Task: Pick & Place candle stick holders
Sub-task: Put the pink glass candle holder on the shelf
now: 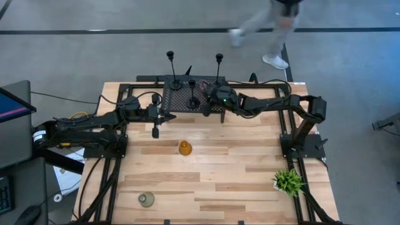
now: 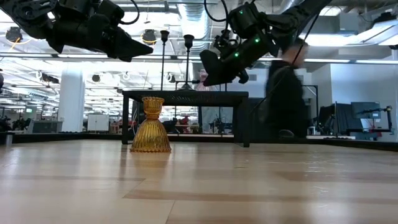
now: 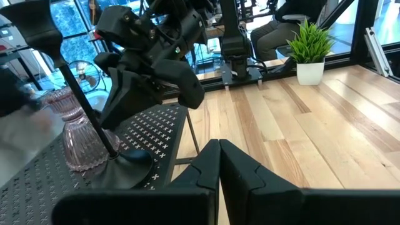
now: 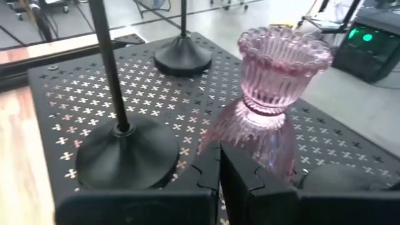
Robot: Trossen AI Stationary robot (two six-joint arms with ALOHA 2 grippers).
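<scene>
A black perforated rack (image 1: pixel 194 95) at the table's far middle carries three slim black candle stick holders (image 1: pixel 192 90) (image 4: pixel 125 150) (image 4: pixel 182 55) and a pink glass holder (image 4: pixel 274 94), all standing on their bases. An amber holder (image 1: pixel 185 147) stands upright on the table's middle (image 2: pixel 150 124). A grey-green one (image 1: pixel 146 199) stands near the front left. My right gripper (image 4: pixel 219 164) is shut above the rack's near edge (image 1: pixel 207 110), close in front of the pink holder. My left gripper (image 1: pixel 172 116) hangs shut just left of the rack's near side (image 3: pixel 219 159). My right gripper's shut fingertips (image 4: pixel 209 159) show right before the pink holder's flared base (image 4: pixel 240 134), slanting down from the rack's near right side. Whether they touch it I cannot tell. The holder stands upright on the rack.
A small green potted plant (image 1: pixel 288 181) stands at the front right of the table. A person (image 1: pixel 269 28) walks on the floor beyond the far edge and shows behind the rack in the low view (image 2: pixel 287 93). Bare wood lies between the amber holder and the plant.
</scene>
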